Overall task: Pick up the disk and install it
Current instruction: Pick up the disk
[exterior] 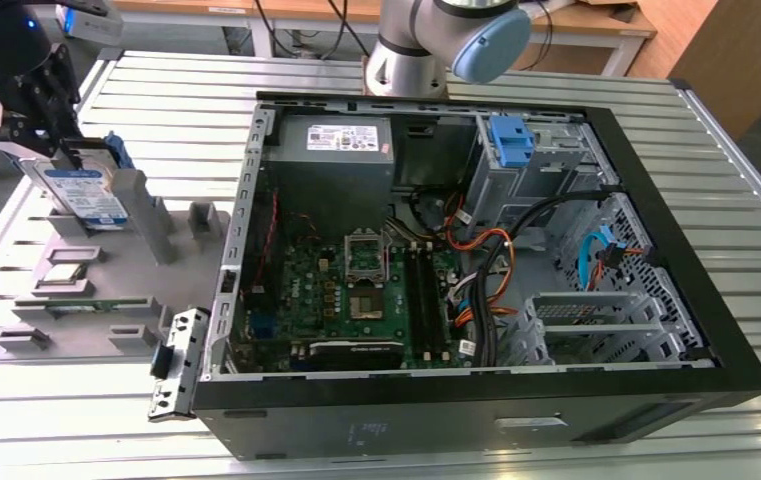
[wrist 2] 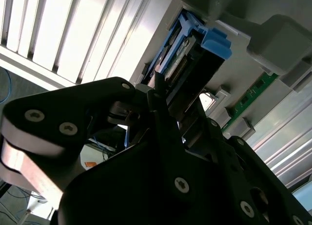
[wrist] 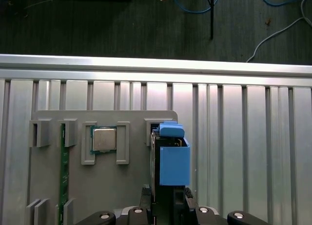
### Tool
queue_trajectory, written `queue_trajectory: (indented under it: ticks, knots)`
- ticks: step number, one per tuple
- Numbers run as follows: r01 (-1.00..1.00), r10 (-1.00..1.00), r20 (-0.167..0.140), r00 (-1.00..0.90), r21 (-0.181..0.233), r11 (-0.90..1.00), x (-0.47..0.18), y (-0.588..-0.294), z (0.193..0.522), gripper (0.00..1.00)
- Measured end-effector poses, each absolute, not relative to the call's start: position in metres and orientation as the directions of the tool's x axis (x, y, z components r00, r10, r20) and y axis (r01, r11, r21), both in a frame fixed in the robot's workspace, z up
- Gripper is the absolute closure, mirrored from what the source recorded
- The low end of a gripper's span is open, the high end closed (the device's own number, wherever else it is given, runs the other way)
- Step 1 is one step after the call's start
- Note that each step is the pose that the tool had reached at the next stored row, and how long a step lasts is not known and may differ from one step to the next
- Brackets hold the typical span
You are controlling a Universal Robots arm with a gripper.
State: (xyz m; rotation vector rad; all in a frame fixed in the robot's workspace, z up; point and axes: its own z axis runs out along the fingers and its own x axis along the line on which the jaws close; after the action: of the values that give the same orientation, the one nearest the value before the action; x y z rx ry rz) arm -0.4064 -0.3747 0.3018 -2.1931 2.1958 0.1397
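Slatted aluminium table point(exterior: 740, 200) bears a grey fixture plate point(exterior: 127, 290); at ten o'clock from the black computer case point(exterior: 487, 425), the black gripper point(exterior: 71, 152) closes its jaws around the upright silver, blue-railed disk point(exterior: 87, 195)

arm point(exterior: 414, 50) rising at exterior view's top middle, grey column with blue-capped joint point(exterior: 494, 45) sitting on top. wrist end hanging over at exterior view's left, claw point(exterior: 68, 150) pointing down, leaning a bit. black fingers point(wrist: 145, 196) sitting either side of disk point(exterior: 89, 192), pretty much pinching its upper end. in second wrist view, one finger pressing flat along disk's side, claw body crowding foreground.
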Motion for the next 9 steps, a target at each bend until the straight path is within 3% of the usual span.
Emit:
queue_trajectory:
  ticks: [9]
  knots:
    - [-0.999, -0.996, -0.088, -0.003, 0.039, 0.000, -0.4064, -0.3747, 0.3016, 0.65]
